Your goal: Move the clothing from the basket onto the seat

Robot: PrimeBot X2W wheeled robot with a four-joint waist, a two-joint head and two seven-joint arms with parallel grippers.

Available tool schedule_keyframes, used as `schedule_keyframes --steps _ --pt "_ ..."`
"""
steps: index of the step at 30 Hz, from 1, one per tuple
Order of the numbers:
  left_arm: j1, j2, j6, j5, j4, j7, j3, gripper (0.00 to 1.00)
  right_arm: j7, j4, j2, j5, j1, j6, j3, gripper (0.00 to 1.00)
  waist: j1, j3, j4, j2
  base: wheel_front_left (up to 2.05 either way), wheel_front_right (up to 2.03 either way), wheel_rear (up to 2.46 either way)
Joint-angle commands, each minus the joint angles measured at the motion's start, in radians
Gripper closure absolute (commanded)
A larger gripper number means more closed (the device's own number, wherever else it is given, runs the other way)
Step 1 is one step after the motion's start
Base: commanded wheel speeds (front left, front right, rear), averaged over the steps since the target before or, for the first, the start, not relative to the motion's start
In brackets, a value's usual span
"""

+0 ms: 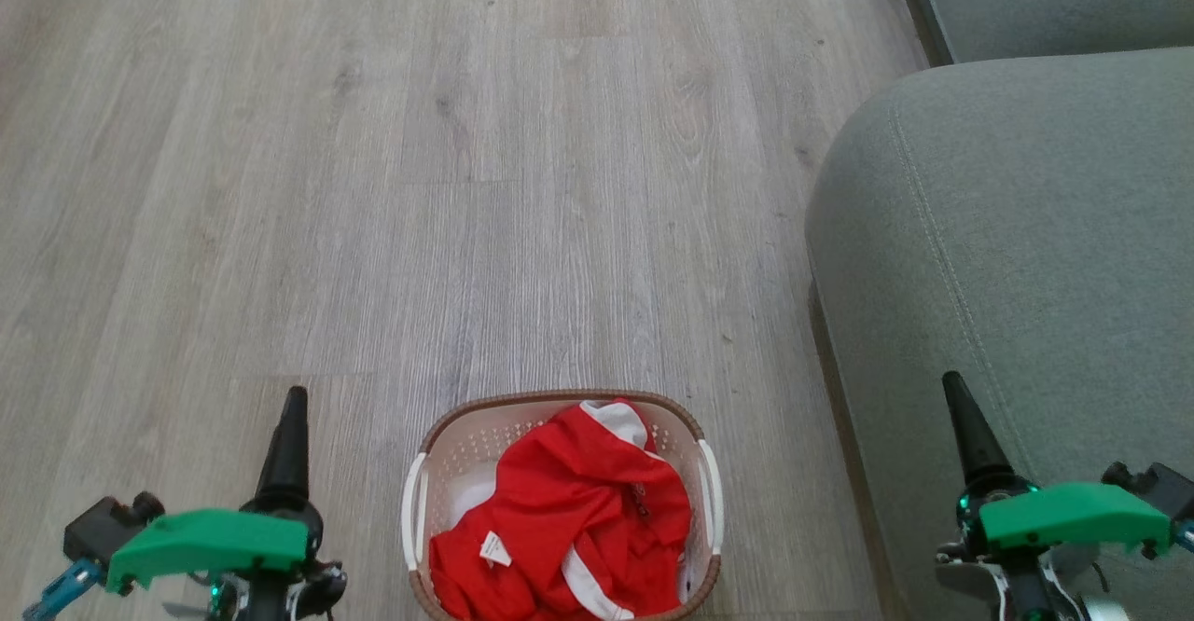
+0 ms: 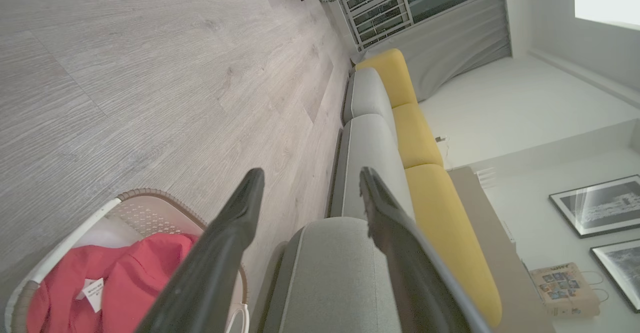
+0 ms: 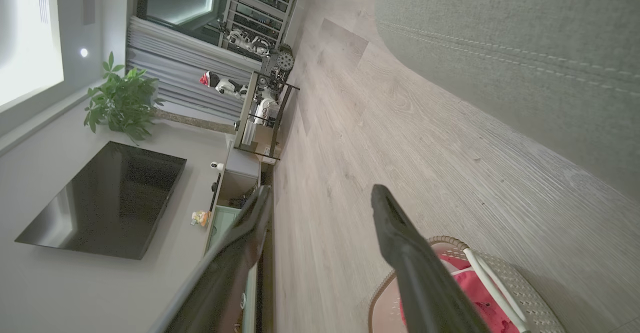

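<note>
The cream basket (image 1: 562,399) stands on the floor at the bottom middle of the head view, its brown rim and white handles showing. Red clothing (image 1: 578,518) with white trim and a small label is heaped inside it. To the right lies the grey-green seat (image 1: 1026,229). My left gripper (image 1: 295,405) hangs left of the basket, open and empty. Over the seat's front edge my right gripper (image 1: 955,388) is likewise open and empty. In the left wrist view the open left gripper (image 2: 311,174) frames the seat (image 2: 330,273), with basket (image 2: 145,193) and clothing (image 2: 125,273) lower left.
Pale wood floor (image 1: 466,183) stretches ahead of the basket. Yellow back cushions (image 2: 420,138) line the sofa, with framed pictures (image 2: 600,203) on the wall behind. Across the room stand a dark screen (image 3: 110,198), a plant (image 3: 122,98) and a cluttered shelf (image 3: 265,108).
</note>
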Motion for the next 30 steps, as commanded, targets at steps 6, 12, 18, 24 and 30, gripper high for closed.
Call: schedule_keyframes --steps 6,12,18,24,30 --pt "-0.022 0.016 0.024 0.13 -0.062 -0.026 -0.011 0.0 -0.027 -0.056 -0.007 -0.101 -0.046 0.0 0.029 0.0 0.0 0.0 0.0 -0.0001 0.0 0.0 0.0" --pt "-0.008 0.024 0.046 0.217 -0.078 -0.043 -0.027 0.0 -0.045 -0.065 -0.008 -0.178 -0.044 0.0 0.043 0.0 0.0 0.0 0.002 -0.0001 0.0 0.0 0.0" --pt "0.005 0.034 0.068 0.295 -0.087 -0.061 -0.045 0.0 -0.063 -0.071 -0.008 -0.253 -0.043 0.0 0.06 0.0 0.0 -0.002 0.004 -0.0001 0.0 0.0 0.0" --pt "0.015 0.043 0.086 0.358 -0.093 -0.075 -0.059 0.0 -0.077 -0.076 -0.008 -0.314 -0.041 0.0 0.075 0.0 0.0 -0.005 0.005 -0.0001 0.0 0.0 0.0" --pt "0.024 0.052 0.106 0.435 -0.105 -0.093 -0.078 0.0 -0.095 -0.081 -0.009 -0.386 -0.041 0.0 0.089 0.0 0.0 -0.007 0.006 -0.0001 0.0 0.0 0.0"
